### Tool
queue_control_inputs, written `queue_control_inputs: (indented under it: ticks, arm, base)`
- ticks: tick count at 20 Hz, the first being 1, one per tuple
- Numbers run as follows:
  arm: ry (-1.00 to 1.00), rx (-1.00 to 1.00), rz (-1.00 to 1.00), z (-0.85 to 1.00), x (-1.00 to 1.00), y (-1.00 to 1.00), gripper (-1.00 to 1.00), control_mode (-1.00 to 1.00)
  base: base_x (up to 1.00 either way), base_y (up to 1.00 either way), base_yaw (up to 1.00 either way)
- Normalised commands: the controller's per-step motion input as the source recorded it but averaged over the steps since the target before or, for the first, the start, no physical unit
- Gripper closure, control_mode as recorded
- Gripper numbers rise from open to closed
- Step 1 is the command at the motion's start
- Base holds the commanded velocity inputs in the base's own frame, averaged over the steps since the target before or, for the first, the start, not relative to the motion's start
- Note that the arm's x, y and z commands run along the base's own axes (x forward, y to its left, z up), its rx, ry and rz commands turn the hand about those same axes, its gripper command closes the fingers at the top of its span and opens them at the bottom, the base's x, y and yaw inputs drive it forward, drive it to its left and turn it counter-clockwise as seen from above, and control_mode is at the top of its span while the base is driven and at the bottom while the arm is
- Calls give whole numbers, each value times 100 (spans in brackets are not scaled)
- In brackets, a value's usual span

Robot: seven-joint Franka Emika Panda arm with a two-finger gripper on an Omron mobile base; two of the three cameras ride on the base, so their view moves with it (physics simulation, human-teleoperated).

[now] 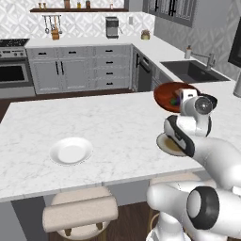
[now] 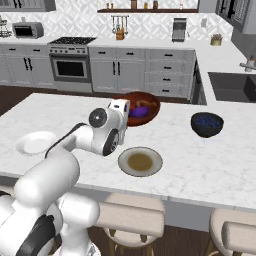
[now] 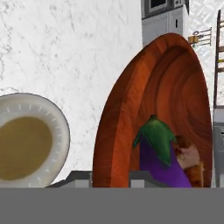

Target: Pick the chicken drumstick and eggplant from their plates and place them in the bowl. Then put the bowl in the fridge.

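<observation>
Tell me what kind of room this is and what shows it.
A home kitchen, by the look of it: a stove with oven set among grey cabinets, a sink with tap in the side counter, and a marble-topped island with stools tucked under it.

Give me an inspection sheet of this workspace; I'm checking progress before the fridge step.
Surface: white marble island counter, stools below.
Job's things: reddish-brown bowl lifted off the counter, holding the eggplant and chicken drumstick; white plate and tan plate both bare.
Clutter: dark navy bowl beside the tan plate.
Hand: hand shut on the bowl's rim.
Cables: nothing seen.
Surroundings: oven, cabinets, sink, wall shelf.
</observation>
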Motion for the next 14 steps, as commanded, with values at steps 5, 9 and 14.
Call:
queue_control_inputs:
  ticks: [5, 9, 14]
  arm:
    - [29, -6, 9, 48, 0, 11, 100, -100]
    - [11, 1, 21, 13, -8, 0, 100, -100]
    - [-1, 0, 9, -2, -54, 16, 100, -100]
  base:
    - [0, 0, 0]
    - [0, 0, 0]
    - [0, 0, 0]
